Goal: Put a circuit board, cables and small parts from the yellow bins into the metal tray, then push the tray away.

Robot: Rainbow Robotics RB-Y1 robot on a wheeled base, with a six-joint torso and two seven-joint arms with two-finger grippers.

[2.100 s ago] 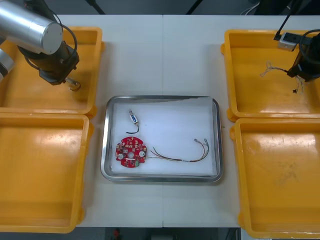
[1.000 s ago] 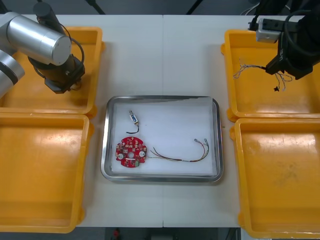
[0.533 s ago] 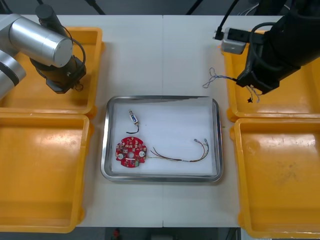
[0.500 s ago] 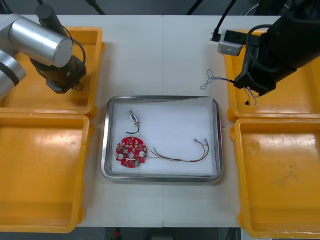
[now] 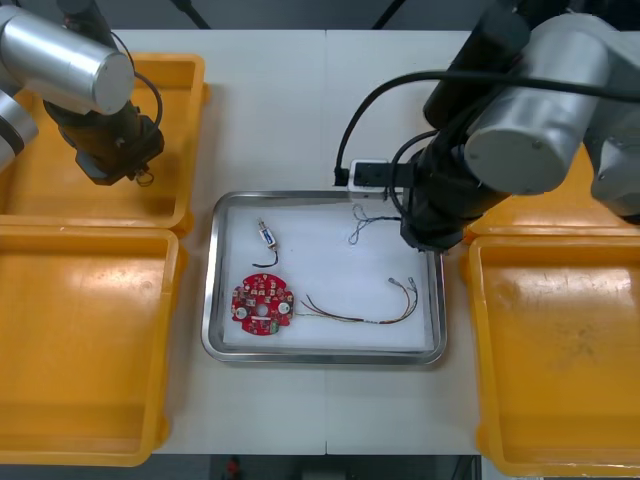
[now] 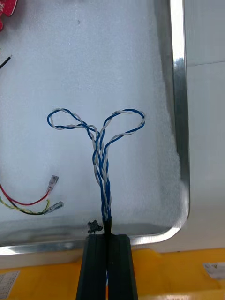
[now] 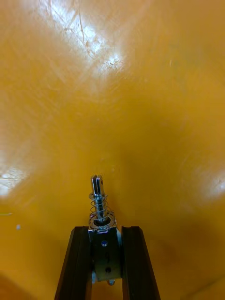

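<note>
A twisted blue and white cable (image 6: pixel 101 140) is pinched by the right pincer (image 6: pixel 107 236) at the far right corner of the metal tray (image 6: pixel 180 117). A small metal part (image 7: pixel 99 206) is clamped in the left pincer (image 7: pixel 105 229) over the far left yellow bin (image 7: pixel 140 93).

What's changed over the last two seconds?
The right gripper carried the twisted blue and white cable from the far right bin leftward to above the metal tray, at its far right corner. The left gripper, holding a small metal part, barely shifted over the far left bin. Tray contents stayed put.
</note>
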